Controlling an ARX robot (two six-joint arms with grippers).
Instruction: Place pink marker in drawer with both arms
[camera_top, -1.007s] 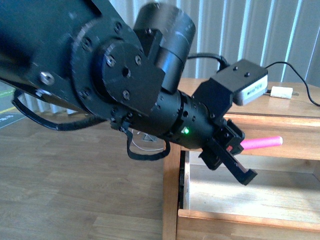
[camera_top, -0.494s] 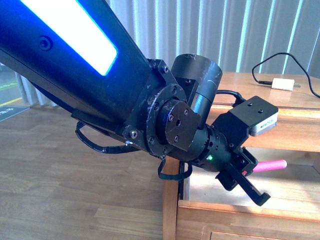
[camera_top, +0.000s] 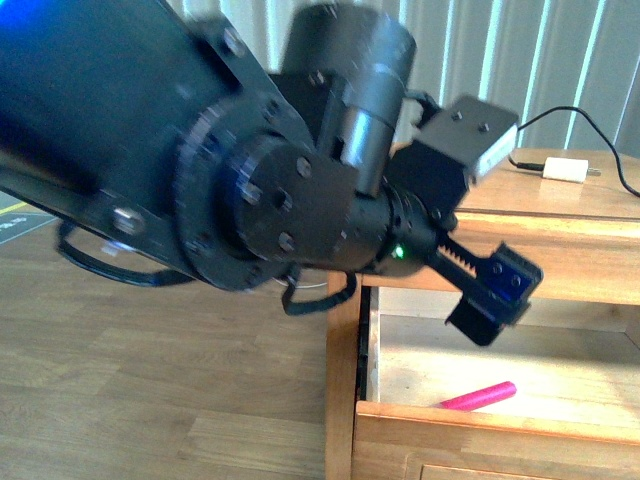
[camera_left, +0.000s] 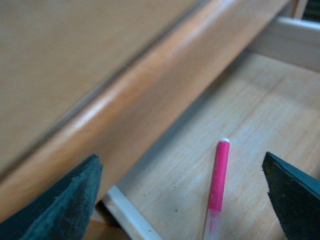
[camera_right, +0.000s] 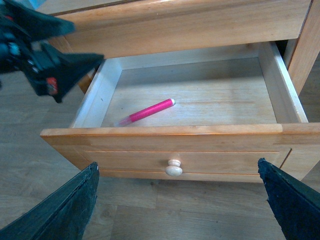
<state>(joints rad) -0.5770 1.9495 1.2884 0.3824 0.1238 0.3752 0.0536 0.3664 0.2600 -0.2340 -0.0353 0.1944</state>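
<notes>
The short, bright pink cylinder marker (camera_top: 478, 396) lies flat on the light wood floor of the wide honey-coloured wooden drawer (camera_top: 560, 432), which stands pulled out of the desk (camera_top: 560, 200). In the front view it sits toward five o'clock, just behind the drawer's front panel, with its far end tilted toward two o'clock. The bulky black left arm (camera_top: 250, 200) fills the frame from nine o'clock. Its left hand (camera_top: 493, 303) hangs over the drawer at about twelve o'clock from the marker, apart from it, fingers spread and holding nothing. The front view is blurred, so the gap between hand and marker is hard to judge. The right hand (camera_right: 177, 210) is also spread wide and empty, in front of the drawer's round pale wooden knob (camera_right: 174, 167). A small white charger plug (camera_top: 565, 169) rests on the desk top at two o'clock.
</notes>
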